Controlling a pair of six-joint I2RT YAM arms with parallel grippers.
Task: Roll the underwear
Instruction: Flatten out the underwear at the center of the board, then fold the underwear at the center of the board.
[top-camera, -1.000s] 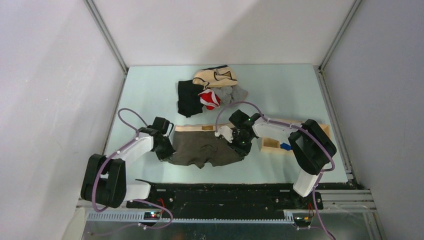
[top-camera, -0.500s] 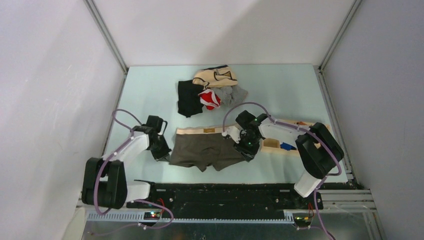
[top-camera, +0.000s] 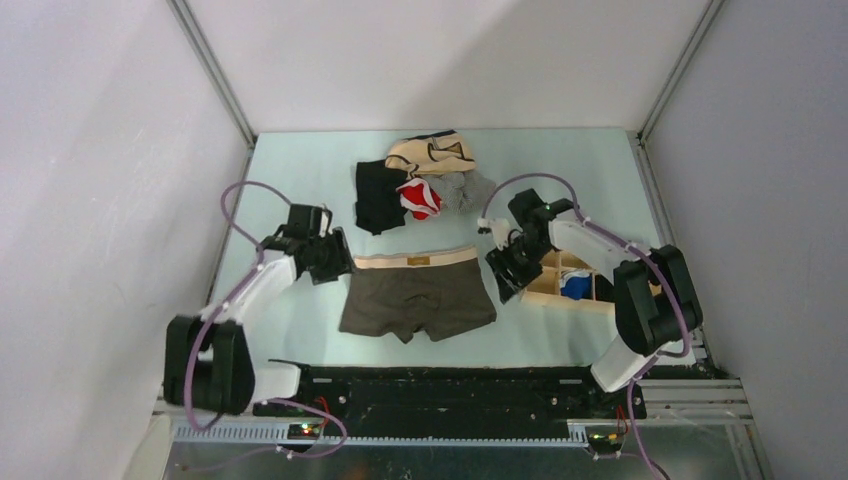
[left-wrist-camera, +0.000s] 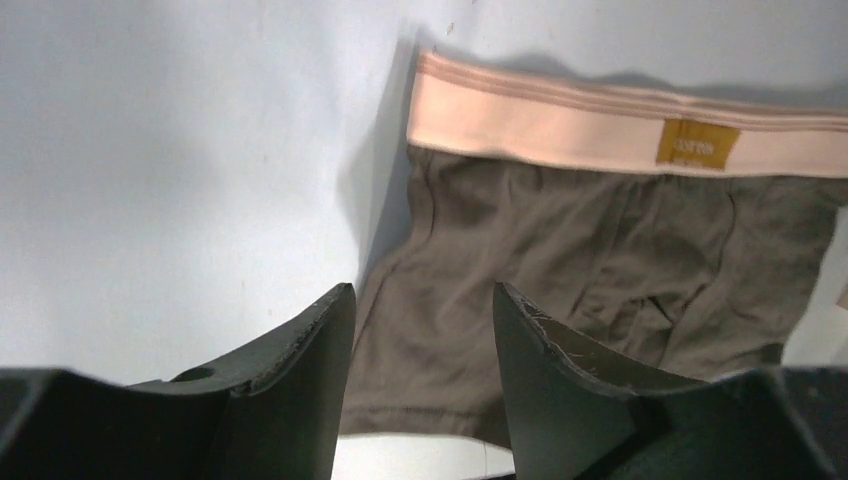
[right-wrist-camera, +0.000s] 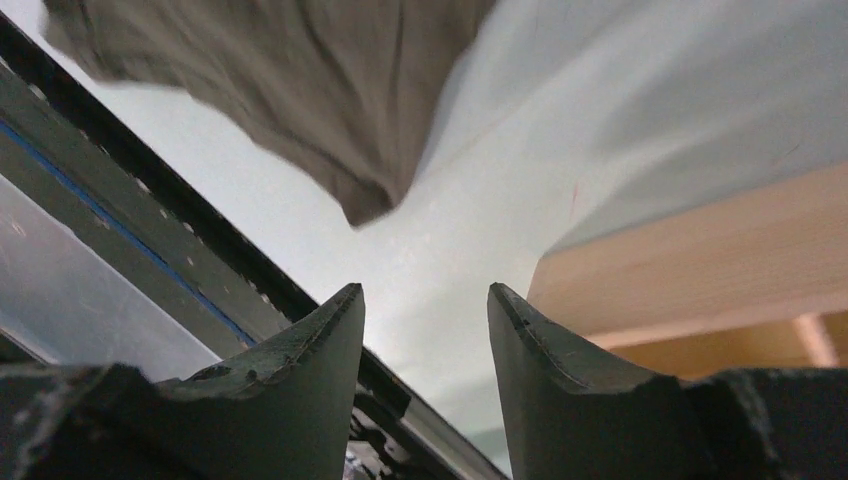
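The left gripper stands open and empty, its dark, chipped fingers parted by a moderate gap, just off the underwear's 10 o'clock corner. The right gripper is likewise parted with nothing between its fingers, at the garment's 3 o'clock side and apart from the cloth.

The underwear lies spread flat on the pale green table, near its 6 o'clock edge. It is soft, matte olive-brown fabric with shallow creases. Its cream waistband is smooth and ribbed along the top, faces 12 o'clock, and bears a small mustard-brown label. The leg hems are uneven and slightly wavy.

At 3 o'clock of it sits a shallow box of light raw wood with dividers. One compartment holds something blue that I cannot identify. The right arm covers part of the box.

At 12 o'clock lies a heap of clothes: black, beige with dark trim, grey, and red with white.

The right wrist view catches only a blurred leg hem of the garment, cut off at the top. The left wrist view loses its far side at the frame edge.
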